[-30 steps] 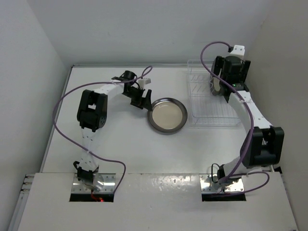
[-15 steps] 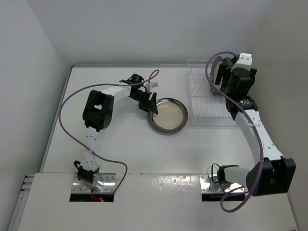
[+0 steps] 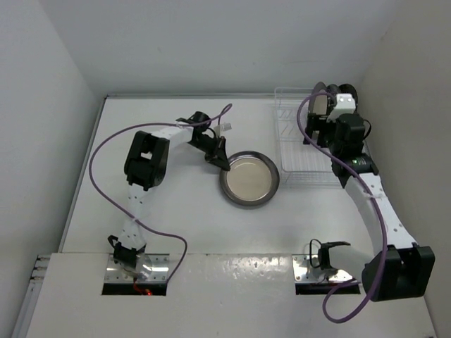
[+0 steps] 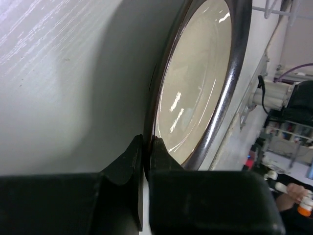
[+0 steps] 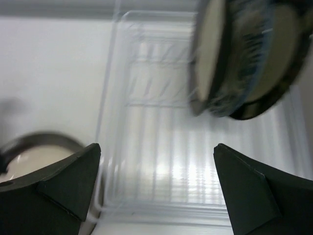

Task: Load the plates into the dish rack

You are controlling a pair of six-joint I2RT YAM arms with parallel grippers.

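Since a second ago the left gripper (image 3: 222, 162) has gone from open beside the plate (image 3: 249, 179) to pinched on its rim, the plate has slid a little right and nearer, and the right gripper has moved nearer and slightly left. The left jaws are now nearly together, gripping the plate's upper-left rim between them. In the left wrist view one finger sits on the cream inner face and the other under the dark lip. The plate lies flat on the table (image 3: 176, 211), face up, just left of the rack (image 3: 292, 151) and touching or almost touching its near-left corner. Being round, it has no long axis across the table, and its own axis points straight up. To do this step well, the pinch looks shallow, so I judge the lift should be slow, rocking the plate up on its far rim rather than hauling it clear. It must then turn on edge and go down between the prongs. The standing plates (image 5: 230, 63) are already on edge at the rack's far right, faces turned roughly sideways, so the new one should match them in the free slots to their left. The right gripper (image 5: 156, 147) hangs over the rack with jaws spread wide, holding nothing.
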